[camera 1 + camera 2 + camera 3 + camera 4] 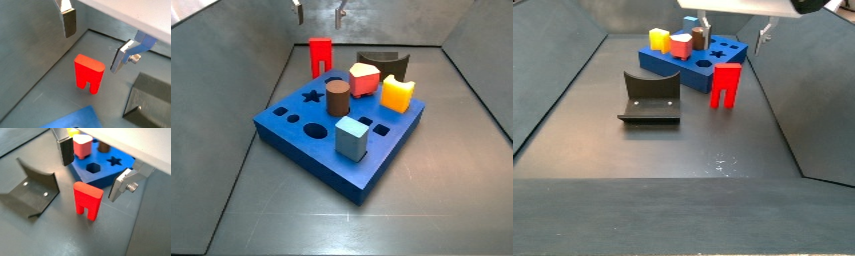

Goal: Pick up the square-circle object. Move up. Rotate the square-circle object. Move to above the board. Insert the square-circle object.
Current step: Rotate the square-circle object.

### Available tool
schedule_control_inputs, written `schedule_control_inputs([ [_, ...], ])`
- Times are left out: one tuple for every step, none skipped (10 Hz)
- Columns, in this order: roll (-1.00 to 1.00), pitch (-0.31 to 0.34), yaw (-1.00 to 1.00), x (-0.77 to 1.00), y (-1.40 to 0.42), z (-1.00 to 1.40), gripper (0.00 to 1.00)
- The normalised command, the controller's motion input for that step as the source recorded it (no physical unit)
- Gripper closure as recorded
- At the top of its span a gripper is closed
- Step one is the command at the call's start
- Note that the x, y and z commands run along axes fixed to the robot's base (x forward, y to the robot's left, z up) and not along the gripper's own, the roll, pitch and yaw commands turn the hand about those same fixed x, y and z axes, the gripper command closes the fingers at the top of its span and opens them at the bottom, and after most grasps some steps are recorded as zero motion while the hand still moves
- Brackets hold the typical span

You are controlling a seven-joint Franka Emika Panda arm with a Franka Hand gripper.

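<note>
No readable text, labels, brands or numbers showing anywhere, the hand (pixel 93 170) hanging open above the square-circle object (pixel 87 201) bearing no marking, the board (pixel 342 135) also carrying none

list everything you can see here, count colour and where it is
square-circle object: 1, bright red, standing upright on the floor beside the board, prongs down, not held
board: 1, blue, on the floor, star and round holes open
brown cylinder: 1, brown, standing in the board
red-and-white block: 1, in the board's far side
yellow block: 1, yellow-orange, in the board
light blue block: 1, in the board's near side
fixture: 1, dark, on the floor by the board
gripper: 1, silver fingers, open, above the square-circle object
</note>
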Motion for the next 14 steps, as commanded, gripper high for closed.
schedule_control_inputs([
  [-0.03, 0.048, 0.98, 0.02, 0.00, -0.01, 0.00],
  [-0.03, 0.048, 0.75, 0.02, 0.00, -0.01, 0.00],
  [-0.03, 0.047, 0.46, 0.02, 0.00, -0.01, 0.00],
  [-0.03, 0.047, 0.34, 0.02, 0.00, -0.01, 0.00],
  [-0.03, 0.046, 0.17, 0.00, 0.00, -1.00, 0.00],
  [-0.03, 0.037, 0.13, 0.01, 0.00, -1.00, 0.00],
  [-0.01, -0.003, 0.09, 0.04, 0.01, -1.00, 0.00],
  [0.00, -0.011, 0.07, 0.04, 0.01, -1.00, 0.00],
  [0.02, -0.019, 0.06, 0.04, 0.00, -0.84, 0.00],
  [0.03, -0.021, 0.05, 0.04, 0.00, -0.74, 0.00],
  [0.04, -0.016, 0.04, 0.04, 0.00, -0.55, 0.00],
  [0.05, -0.015, 0.04, 0.04, 0.01, -0.41, 0.00],
  [0.07, -0.014, 0.03, 0.04, 0.01, -0.23, 0.00],
  [0.08, -0.016, 0.02, 0.00, 0.00, 0.00, 1.00],
])
